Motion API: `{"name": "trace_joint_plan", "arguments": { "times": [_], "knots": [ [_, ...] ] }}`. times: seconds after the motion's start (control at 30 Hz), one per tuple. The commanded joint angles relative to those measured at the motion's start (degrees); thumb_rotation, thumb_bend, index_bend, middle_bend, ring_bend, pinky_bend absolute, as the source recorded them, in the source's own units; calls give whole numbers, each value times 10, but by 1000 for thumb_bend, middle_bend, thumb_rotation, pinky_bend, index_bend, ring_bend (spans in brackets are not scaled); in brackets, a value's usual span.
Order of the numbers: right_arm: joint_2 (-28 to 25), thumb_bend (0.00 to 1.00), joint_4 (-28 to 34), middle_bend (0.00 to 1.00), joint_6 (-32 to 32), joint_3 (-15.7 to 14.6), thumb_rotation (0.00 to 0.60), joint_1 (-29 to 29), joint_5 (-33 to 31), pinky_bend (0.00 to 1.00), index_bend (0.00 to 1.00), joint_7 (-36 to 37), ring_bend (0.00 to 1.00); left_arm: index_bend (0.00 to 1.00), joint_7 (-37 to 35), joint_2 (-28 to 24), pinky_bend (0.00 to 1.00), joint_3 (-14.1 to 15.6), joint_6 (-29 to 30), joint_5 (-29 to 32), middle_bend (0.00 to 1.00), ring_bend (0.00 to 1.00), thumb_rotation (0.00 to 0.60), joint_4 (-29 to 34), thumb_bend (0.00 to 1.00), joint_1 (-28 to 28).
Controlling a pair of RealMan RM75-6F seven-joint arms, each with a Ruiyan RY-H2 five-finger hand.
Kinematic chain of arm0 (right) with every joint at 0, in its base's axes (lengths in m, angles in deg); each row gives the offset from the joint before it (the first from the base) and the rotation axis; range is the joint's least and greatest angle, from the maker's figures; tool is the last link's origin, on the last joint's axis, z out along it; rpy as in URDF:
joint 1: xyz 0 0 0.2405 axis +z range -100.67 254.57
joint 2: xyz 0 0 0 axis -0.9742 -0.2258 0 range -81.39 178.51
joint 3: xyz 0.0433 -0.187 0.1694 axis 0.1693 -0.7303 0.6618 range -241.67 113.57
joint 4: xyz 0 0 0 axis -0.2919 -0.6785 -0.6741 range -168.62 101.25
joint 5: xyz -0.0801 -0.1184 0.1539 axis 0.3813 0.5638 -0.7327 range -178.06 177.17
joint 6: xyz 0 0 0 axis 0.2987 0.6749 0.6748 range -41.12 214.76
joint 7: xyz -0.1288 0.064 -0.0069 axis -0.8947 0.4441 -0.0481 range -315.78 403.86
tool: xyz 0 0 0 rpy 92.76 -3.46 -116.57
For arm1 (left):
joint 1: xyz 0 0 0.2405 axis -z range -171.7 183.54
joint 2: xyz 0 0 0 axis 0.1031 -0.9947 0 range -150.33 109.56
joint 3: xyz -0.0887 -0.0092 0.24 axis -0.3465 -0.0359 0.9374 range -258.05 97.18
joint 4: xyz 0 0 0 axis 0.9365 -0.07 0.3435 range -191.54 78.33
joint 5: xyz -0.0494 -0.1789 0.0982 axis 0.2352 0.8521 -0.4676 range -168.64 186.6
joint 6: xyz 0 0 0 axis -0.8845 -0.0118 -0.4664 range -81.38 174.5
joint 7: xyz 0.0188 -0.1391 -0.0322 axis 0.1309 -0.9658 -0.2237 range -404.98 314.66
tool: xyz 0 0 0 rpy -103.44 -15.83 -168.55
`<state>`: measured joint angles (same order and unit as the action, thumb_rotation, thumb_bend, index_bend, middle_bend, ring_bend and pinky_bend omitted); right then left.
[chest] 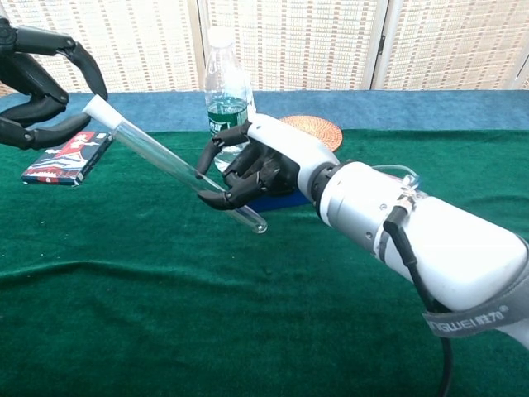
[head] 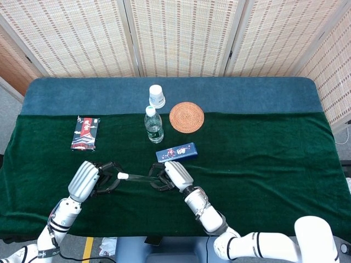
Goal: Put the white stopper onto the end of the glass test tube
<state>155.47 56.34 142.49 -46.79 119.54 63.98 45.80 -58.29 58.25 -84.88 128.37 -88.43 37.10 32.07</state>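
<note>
While your right hand [chest: 256, 169] grips the clear glass test tube [chest: 169, 161] aslant above the green cloth, your left hand [chest: 37, 91] pinches the small white stopper [chest: 97, 106] at its raised end.

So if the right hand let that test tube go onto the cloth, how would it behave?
The glass test tube is round and smooth, so it would probably roll, though the green cloth might slow it. Thin clear glass looks fragile. The right hand holds it tilted, apparently without strain: likely light.
</note>
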Motion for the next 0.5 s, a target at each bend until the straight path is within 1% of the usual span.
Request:
{"name": "trace_joint_plan", "arguments": {
  "times": [0.03,0.5],
  "knots": [
    [2,608,-1,944,1,1,600,1,0,1000,847,1,1000,566,0,0,838,1,1,0,990,919,600,0,464,0],
    [15,608,-10,944,4,5,600,4,6,1000,848,11,1000,567,-2,6,838,0,0,3,989,919,600,1,464,2]
  ]
}}
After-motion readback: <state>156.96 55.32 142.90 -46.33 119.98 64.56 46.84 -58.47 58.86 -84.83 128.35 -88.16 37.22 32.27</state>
